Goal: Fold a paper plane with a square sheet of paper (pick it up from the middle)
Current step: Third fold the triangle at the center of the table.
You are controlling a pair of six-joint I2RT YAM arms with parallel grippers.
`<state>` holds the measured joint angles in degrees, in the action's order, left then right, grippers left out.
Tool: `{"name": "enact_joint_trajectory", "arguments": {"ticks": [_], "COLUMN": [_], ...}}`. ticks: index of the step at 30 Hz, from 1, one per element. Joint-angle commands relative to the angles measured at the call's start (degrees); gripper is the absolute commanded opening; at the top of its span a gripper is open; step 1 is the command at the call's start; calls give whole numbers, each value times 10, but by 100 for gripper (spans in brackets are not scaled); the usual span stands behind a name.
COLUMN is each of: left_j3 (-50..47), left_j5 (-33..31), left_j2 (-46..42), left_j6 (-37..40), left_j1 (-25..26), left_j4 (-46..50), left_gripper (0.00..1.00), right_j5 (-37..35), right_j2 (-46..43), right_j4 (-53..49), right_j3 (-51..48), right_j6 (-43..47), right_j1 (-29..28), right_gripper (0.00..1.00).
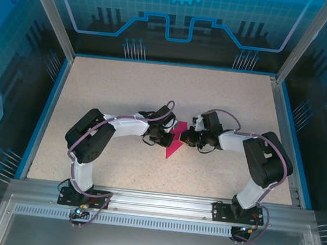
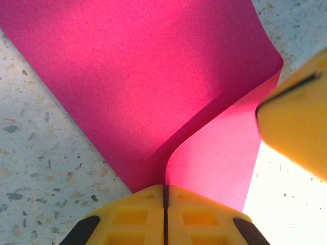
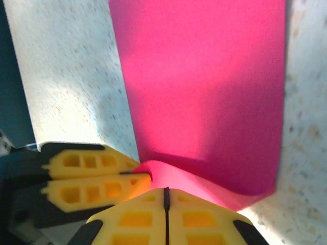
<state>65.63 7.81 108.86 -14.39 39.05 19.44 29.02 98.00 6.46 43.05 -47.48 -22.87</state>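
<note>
The square sheet of paper (image 1: 173, 147) is magenta-pink and sits mid-table between both arms, one pointed corner toward the near edge. In the left wrist view the paper (image 2: 153, 76) curls up into a standing fold, and my left gripper (image 2: 165, 188) is shut on its edge. In the right wrist view the paper (image 3: 204, 76) rolls up to my right gripper (image 3: 166, 190), which is shut with the fold pinched at its tips. From above, the left gripper (image 1: 166, 135) and right gripper (image 1: 186, 138) face each other almost touching. No finished paper plane is in view.
The speckled beige table (image 1: 126, 89) is bordered by blue rails and the aluminium frame (image 1: 155, 200) along its near edge. The right gripper's yellow finger (image 2: 296, 122) crowds the left wrist view, and the left gripper's fingers (image 3: 97, 186) sit just beside the right jaws.
</note>
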Motion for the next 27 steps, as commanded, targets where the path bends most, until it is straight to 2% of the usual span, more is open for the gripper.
{"name": "enact_joint_trajectory", "arguments": {"ticks": [1,7,12,18,27], "left_j3": [9,7,6,7,7], "left_j5": [-1,-1,-1,-2,-1], "left_j2": [21,20,18,16,18], "left_j6": [15,15,14,16,16], "left_j1": [-2,-2,-2,-2,-2], "left_j4": [37,38,40,43,44], "left_gripper": [8,8,8,8,8], "right_j5": [19,1,-7,18,37], "right_j2": [14,52,42,-3,47], "right_j4": [-13,-21,-44,-38,-13], "right_j3": [6,9,16,18,16], "right_j6": [19,30,39,39,39], "right_j1": [20,26,30,53,56], "right_gripper": [7,6,6,7,6]}}
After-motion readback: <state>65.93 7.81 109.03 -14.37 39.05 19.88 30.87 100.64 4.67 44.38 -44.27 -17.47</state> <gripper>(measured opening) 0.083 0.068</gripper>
